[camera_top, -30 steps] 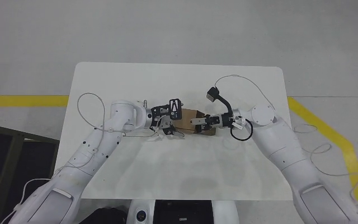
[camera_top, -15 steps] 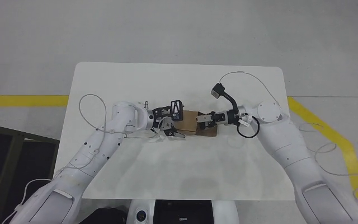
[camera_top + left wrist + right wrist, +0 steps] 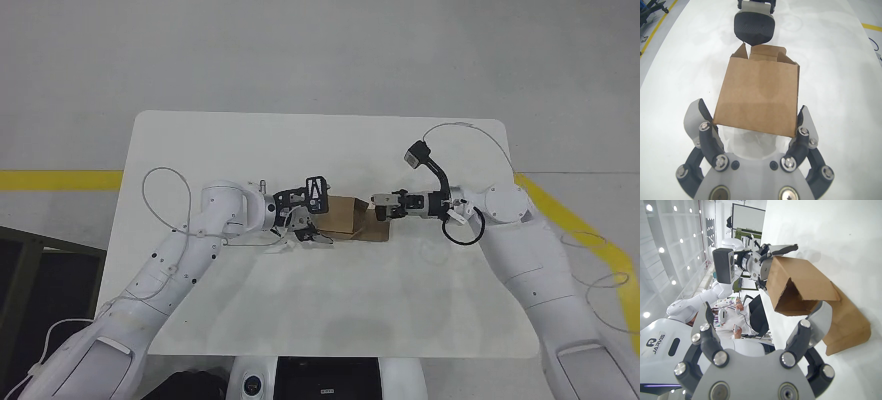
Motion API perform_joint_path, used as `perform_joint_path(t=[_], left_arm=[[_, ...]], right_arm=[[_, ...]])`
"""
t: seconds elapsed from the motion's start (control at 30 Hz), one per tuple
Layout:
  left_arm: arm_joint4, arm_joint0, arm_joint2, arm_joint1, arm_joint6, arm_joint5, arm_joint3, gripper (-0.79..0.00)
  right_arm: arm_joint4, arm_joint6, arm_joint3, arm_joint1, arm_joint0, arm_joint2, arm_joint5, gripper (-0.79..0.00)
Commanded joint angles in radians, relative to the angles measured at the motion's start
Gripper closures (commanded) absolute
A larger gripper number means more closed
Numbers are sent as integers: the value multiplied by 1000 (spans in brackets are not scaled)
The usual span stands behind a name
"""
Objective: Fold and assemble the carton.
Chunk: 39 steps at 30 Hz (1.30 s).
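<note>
A brown carton [image 3: 350, 215] is held up on its side above the middle of the white table [image 3: 250, 140]. My left gripper [image 3: 316, 214] is wide open around the carton's closed end, one finger at each side [image 3: 753, 106]. The carton's other end [image 3: 797, 302] is open, with small flaps standing [image 3: 762, 52] and one long flap [image 3: 848, 328] sticking out above the table. My right gripper [image 3: 384, 203] is open at that open end [image 3: 764, 308]. One of its fingers [image 3: 821, 311] is clear of the lower edge of the opening, and its dark pad [image 3: 753, 32] is just past the flaps.
Both arms come in from the table's two sides and meet at the centre. Thin cables loop off each arm above the tabletop [image 3: 160, 190] [image 3: 470, 130]. Yellow tape [image 3: 60, 180] marks the floor beside the table.
My right gripper has drawn back to the right, off the carton's top to its open end, and its wrist has turned. The left gripper and the carton have stayed put.
</note>
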Motion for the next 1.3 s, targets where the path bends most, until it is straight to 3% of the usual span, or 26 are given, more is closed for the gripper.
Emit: perform_joint_path(t=[0.0, 0.23, 0.63, 1.27], left_arm=[[-2, 3, -1, 0, -5, 2, -2, -785], [-11, 14, -8, 2, -15, 2, -11, -785], [-16, 23, -14, 3, -24, 1, -20, -785], [-23, 29, -19, 2, -25, 8, -23, -785]], right_arm=[[12, -12, 13, -2, -3, 0, -23, -785], [74, 25, 78, -24, 31, -41, -90, -785], [40, 99, 41, -22, 69, -147, -18, -785], [174, 47, 124, -36, 53, -189, -69, -785]])
